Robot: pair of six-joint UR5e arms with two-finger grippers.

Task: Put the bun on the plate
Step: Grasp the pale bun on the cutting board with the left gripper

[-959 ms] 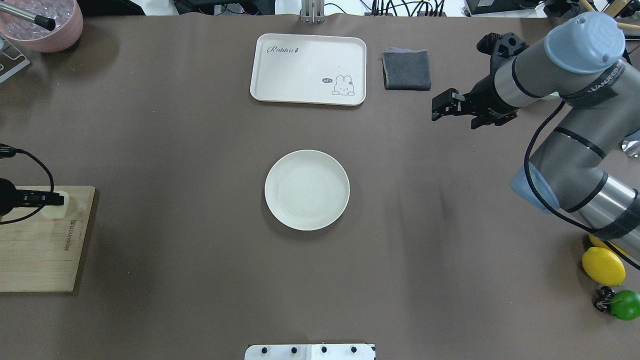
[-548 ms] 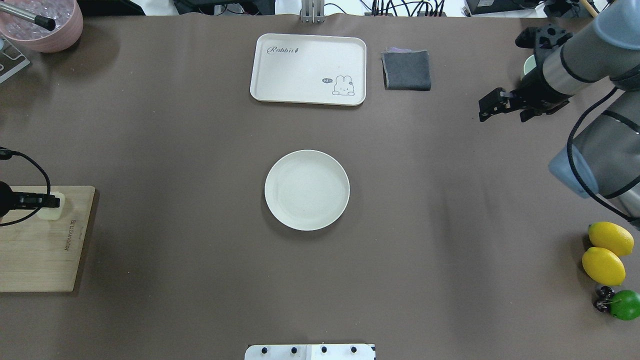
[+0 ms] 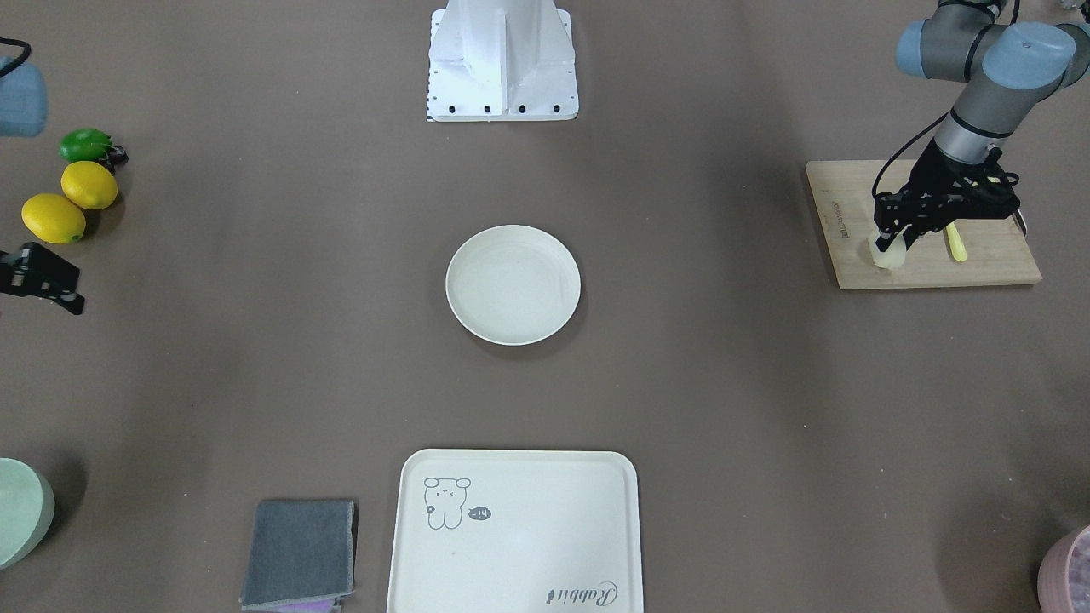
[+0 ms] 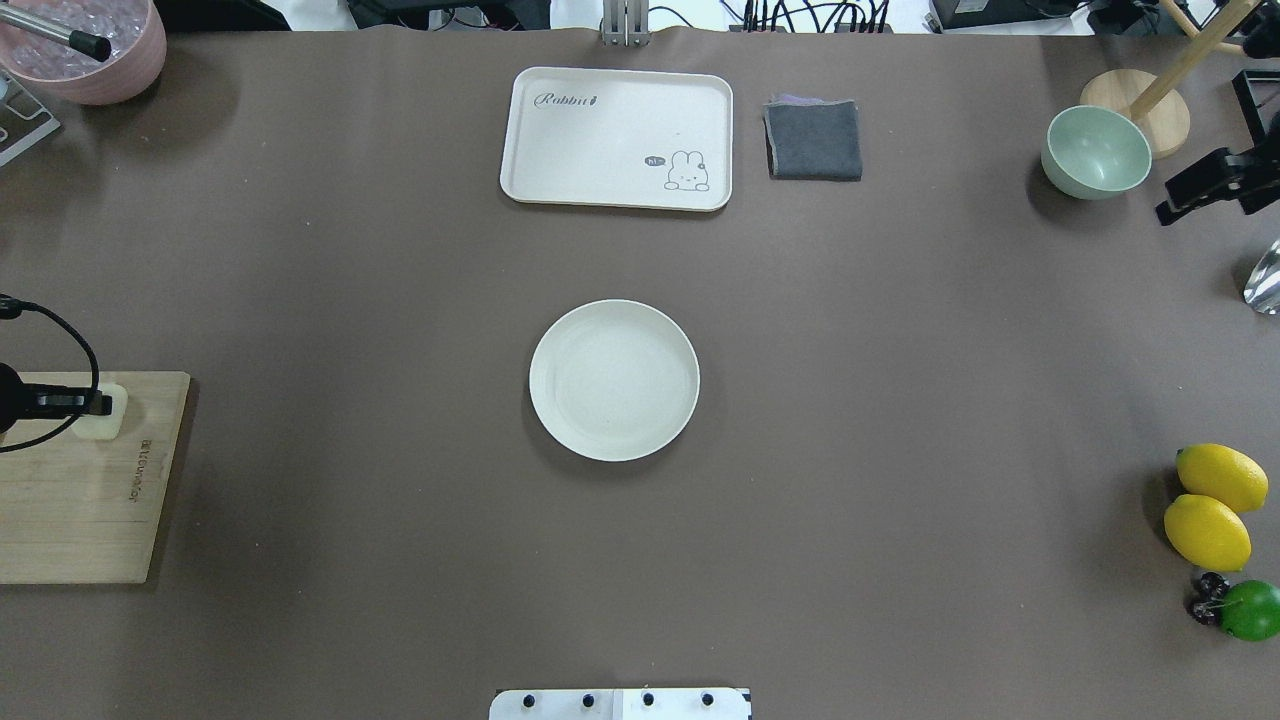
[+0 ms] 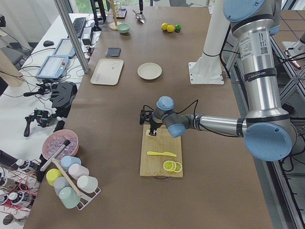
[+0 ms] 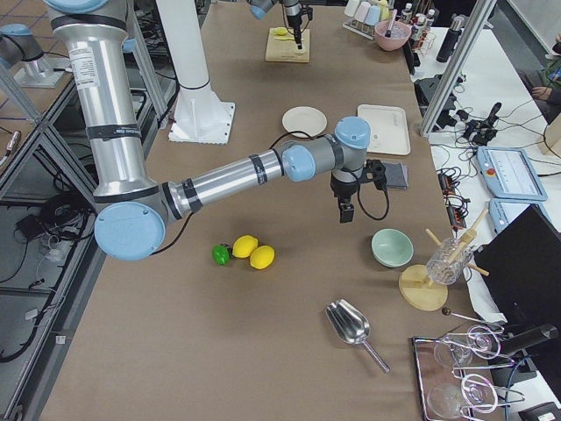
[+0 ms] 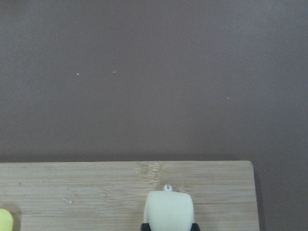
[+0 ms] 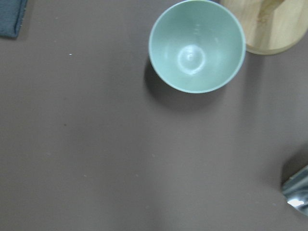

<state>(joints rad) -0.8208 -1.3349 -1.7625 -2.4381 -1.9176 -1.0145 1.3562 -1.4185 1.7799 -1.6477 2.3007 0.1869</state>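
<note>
1 bun (image 3: pixel 886 255), a smooth pale rounded block, sits near a corner of the 1 wooden board (image 3: pixel 979 264), pinched by the left hand (image 3: pixel 892 243); the right hand (image 3: pixel 43 281) is spread over the brown worktop (image 3: pixel 724 383) near the bowl (image 4: pixel 1095 150). 1 plate (image 3: pixel 513 285), round plain cream with a raised rim, lies mid-worktop, well apart from the bun. Also: 1 rectangular cream tray (image 3: pixel 511 528), 1 folded grey cloth (image 3: pixel 298 549), 1 glossy pale-green bowl, 2 lemons (image 3: pixel 89 185), 1 lime (image 3: pixel 83 145), 2 lemon slices (image 5: pixel 171 166), 1 yellow knife (image 3: pixel 957 243), 1 metal scoop (image 6: pixel 351 324).
</note>
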